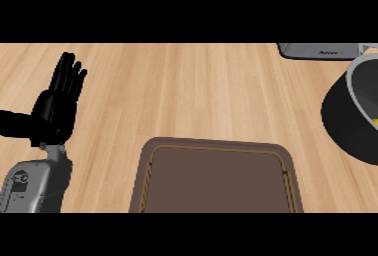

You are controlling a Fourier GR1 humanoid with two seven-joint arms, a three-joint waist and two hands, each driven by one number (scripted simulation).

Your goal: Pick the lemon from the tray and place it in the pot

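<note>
A brown tray (218,147) lies at the lower middle of the wooden counter, and nothing shows on it. At the right edge stands a black pot (347,117) with a grey inner wall, cut off by the frame. A small yellow patch, the lemon (375,121), shows inside the pot at the very edge of the view. My left hand (57,102) is at the left, open with fingers straight and pointing up, well away from tray and pot. My right hand does not show.
A grey appliance (319,51) sits at the top right, just behind the pot. Bare wooden counter (192,85) stretches between my left hand and the pot.
</note>
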